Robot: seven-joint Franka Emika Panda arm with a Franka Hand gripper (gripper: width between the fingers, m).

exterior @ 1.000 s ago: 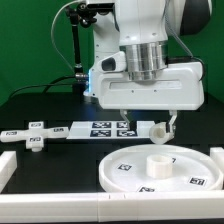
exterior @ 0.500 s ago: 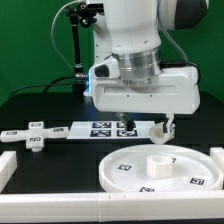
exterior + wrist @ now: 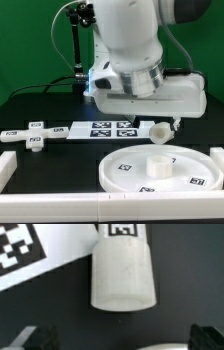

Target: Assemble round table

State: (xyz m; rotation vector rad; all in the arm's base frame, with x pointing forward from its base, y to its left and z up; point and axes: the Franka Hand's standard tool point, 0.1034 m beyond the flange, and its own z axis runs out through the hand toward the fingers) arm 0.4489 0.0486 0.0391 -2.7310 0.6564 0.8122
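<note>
We see the jaws hanging open and empty over the black tabletop (image 3: pixel 60 308), the short white cylinder (image 3: pixel 123 277) lying just beside the marker board (image 3: pixel 62 255).

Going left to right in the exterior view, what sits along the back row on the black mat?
cross-shaped piece → marker board → short thick cylinder, lying on its side

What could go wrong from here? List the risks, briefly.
1. The cylinder lies on its side on the mat, so it may roll away when the open gripper closes on it.
2. The marker board lies close beside the cylinder. A finger coming down on that side could land on the board rather than on the mat.
</note>
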